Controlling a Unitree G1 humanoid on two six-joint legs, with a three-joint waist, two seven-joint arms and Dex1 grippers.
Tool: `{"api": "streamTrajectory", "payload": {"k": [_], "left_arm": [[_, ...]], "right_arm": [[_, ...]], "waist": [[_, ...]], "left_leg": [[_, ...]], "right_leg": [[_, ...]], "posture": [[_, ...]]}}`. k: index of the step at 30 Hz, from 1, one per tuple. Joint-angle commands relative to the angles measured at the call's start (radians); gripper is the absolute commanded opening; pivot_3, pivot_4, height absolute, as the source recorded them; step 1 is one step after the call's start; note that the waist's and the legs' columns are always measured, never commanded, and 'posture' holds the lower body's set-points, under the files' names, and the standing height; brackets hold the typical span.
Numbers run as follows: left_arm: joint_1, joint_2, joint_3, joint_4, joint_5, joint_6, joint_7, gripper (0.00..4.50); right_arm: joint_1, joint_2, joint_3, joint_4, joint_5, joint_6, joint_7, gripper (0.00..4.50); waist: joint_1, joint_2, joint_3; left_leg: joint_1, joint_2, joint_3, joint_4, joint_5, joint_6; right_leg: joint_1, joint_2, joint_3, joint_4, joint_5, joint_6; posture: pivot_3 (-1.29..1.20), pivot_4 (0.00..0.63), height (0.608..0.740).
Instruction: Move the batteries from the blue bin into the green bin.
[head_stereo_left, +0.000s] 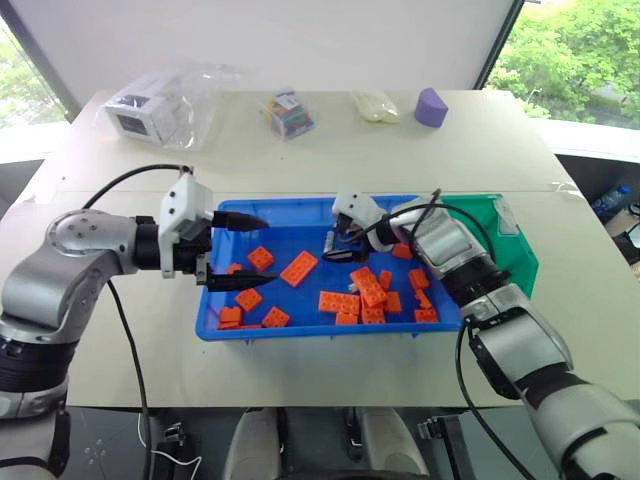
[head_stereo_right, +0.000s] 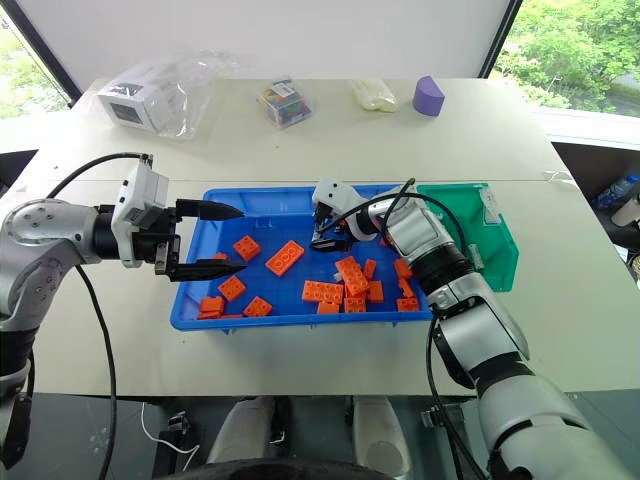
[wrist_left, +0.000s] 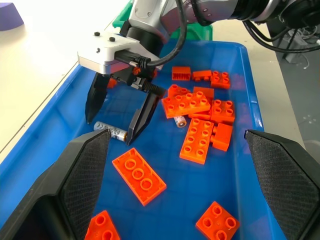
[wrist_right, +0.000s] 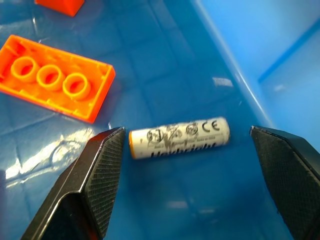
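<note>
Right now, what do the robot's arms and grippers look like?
Both arms are silver-grey metal shells with black joints and loose black cables. Each ends in a white boxy wrist block carrying two black pointed fingers with textured pads: left gripper, right gripper.

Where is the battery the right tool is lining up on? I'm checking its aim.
The small silvery-white cylindrical battery lies flat on the shallow blue plastic bin's floor, between the open right tool's fingers, beside a long orange brick.

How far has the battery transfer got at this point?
No battery is visible in the green bin. In hand: the right tool stands open around a battery lying on the blue bin floor, not gripped. A second battery lies among the orange bricks.
</note>
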Motion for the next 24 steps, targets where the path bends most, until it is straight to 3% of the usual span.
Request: {"api": "streamTrajectory", "payload": {"k": [1, 5, 11, 17, 24], "left_arm": [[-0.025, 0.012, 0.022, -0.017, -0.003, -0.009, 0.001, 4.50], [-0.029, 0.009, 0.021, -0.013, -0.001, -0.012, 0.000, 4.50], [-0.034, -0.002, 0.010, -0.002, 0.007, -0.023, -0.002, 4.50], [-0.048, -0.031, -0.020, 0.030, 0.024, -0.046, -0.016, 4.50], [-0.090, -0.075, -0.069, 0.106, 0.057, -0.097, -0.055, 4.50]], "right_arm": [[-0.015, 0.009, -0.010, 0.014, -0.009, -0.019, 0.002, 4.09], [0.005, -0.005, -0.018, -0.027, -0.004, 0.000, 0.017, 2.24], [0.074, -0.086, -0.088, -0.277, 0.052, 0.156, 0.035, 2.22], [0.149, -0.301, -0.343, -0.667, 0.196, 0.493, 0.018, 2.22], [0.348, -0.606, -0.628, -0.816, 0.272, 0.668, 0.001, 2.22]], "waist": [[0.000, 0.000, 0.000], [0.000, 0.000, 0.000], [0.007, 0.000, 0.000], [0.009, 0.000, 0.000], [0.009, 0.000, 0.000]], "left_leg": [[0.000, 0.000, 0.000, 0.000, 0.000, 0.000], [0.000, 0.000, 0.000, 0.000, 0.000, 0.000], [0.000, 0.000, 0.000, 0.000, 0.000, 0.000], [-0.001, -0.001, 0.000, 0.001, 0.000, 0.000], [-0.001, -0.001, 0.000, 0.000, 0.000, 0.000]], "right_leg": [[0.000, 0.000, 0.000, 0.000, 0.000, 0.000], [0.000, 0.000, 0.000, 0.000, 0.000, 0.000], [0.000, 0.000, 0.000, 0.000, 0.000, 0.000], [0.000, -0.002, 0.000, 0.000, 0.000, 0.000], [0.000, -0.001, 0.000, -0.002, -0.002, -0.003]], "posture": [[0.00, 0.150, 0.734], [0.00, 0.150, 0.734], [0.00, 0.150, 0.734], [0.00, 0.150, 0.734], [0.00, 0.150, 0.734]]}}
